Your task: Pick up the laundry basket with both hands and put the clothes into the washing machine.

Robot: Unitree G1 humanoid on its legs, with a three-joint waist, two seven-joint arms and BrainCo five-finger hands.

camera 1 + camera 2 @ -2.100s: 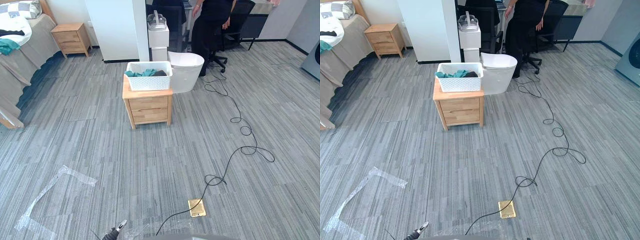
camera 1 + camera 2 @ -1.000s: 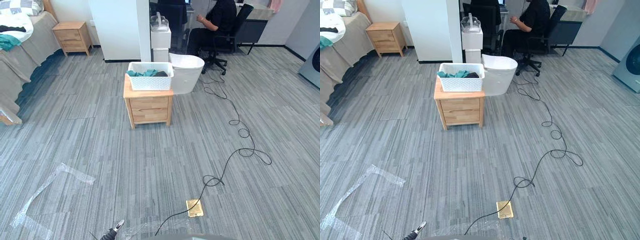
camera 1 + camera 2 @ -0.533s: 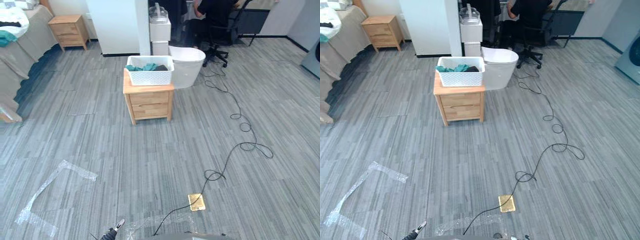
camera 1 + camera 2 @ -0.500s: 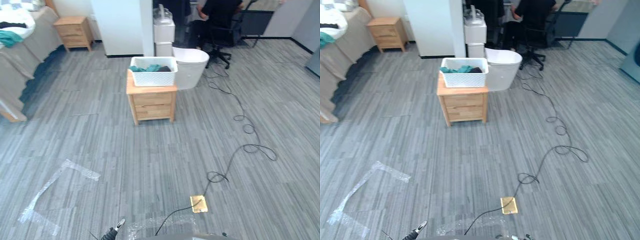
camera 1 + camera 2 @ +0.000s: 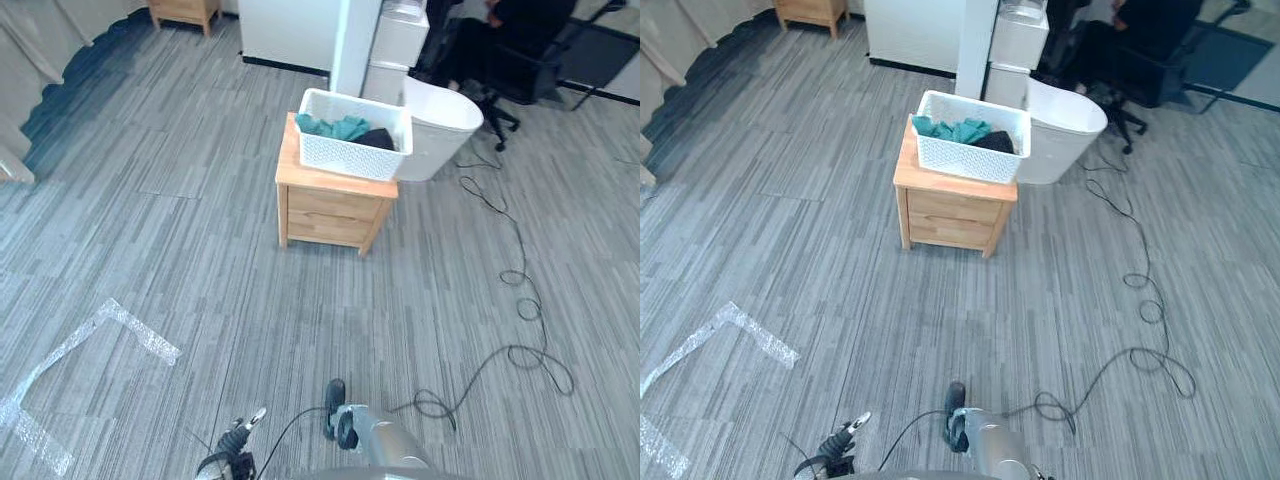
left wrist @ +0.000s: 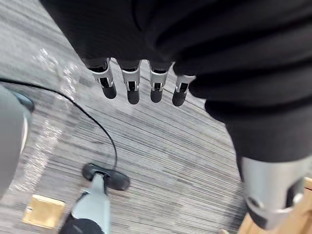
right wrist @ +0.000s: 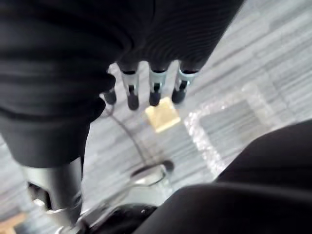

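The left hand [image 6: 130, 87] and right hand [image 7: 156, 87] hang, fingers straight, holding nothing; basket [image 5: 352, 156] (teal and dark clothes [image 5: 335, 127] inside) on a nightstand [image 5: 330, 205], well beyond the fingers

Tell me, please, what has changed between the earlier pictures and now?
The camera has come nearer; the things themselves have not moved. The person, standing at first, now sits on the office chair. Nothing was taken hold of: left hand and right hand are open. The laundry basket of clothes stays on the wooden nightstand.
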